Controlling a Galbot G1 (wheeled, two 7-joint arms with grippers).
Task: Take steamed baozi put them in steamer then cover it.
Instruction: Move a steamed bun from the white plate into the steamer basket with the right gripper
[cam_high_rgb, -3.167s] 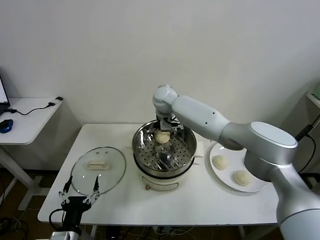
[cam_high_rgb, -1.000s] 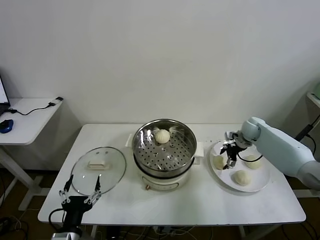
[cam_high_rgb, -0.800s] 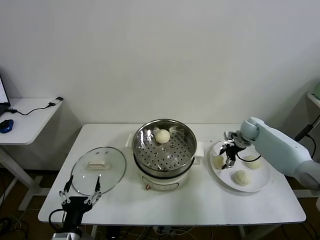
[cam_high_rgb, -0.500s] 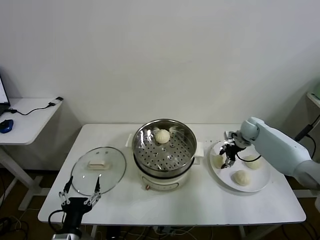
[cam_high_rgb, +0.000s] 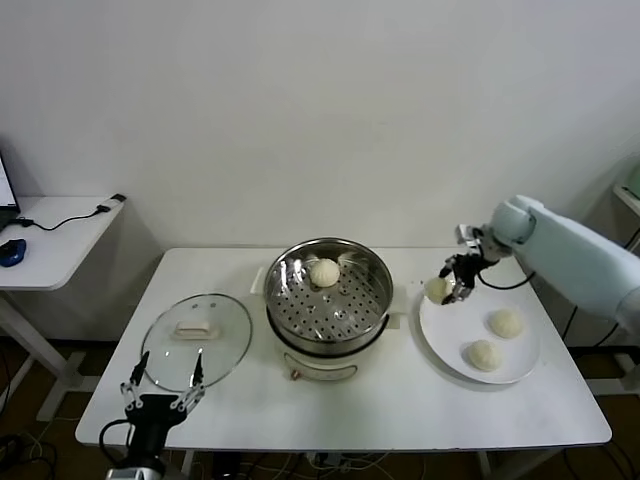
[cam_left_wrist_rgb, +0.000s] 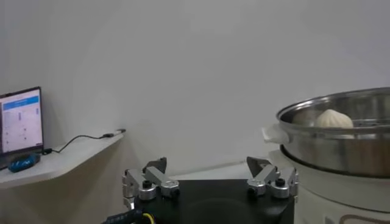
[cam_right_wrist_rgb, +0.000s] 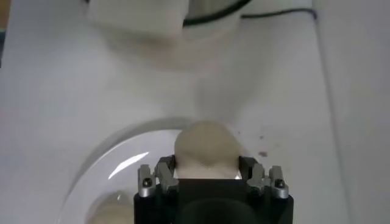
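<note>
Right gripper (cam_high_rgb: 452, 284) grasps one baozi (cam_high_rgb: 437, 289), lifted above the plate's (cam_high_rgb: 452, 352) edge nearest the steamer (cam_high_rgb: 328, 292).

The bun sits between the right jaws, which clench its two sides; the right wrist view shows it bulging out past them, over the plate rim. Four baozi in all: one held, one (cam_high_rgb: 324, 272) on the perforated tray at the steamer's far side, two (cam_high_rgb: 505, 323) (cam_high_rgb: 485, 355) on the plate beside the steamer. One glass lid (cam_high_rgb: 196, 340) lies on the worktop (cam_high_rgb: 400, 400), on the steamer's other side. Left gripper (cam_high_rgb: 160, 395) hangs near the lid's front edge, jaws spread and holding nothing.
</note>
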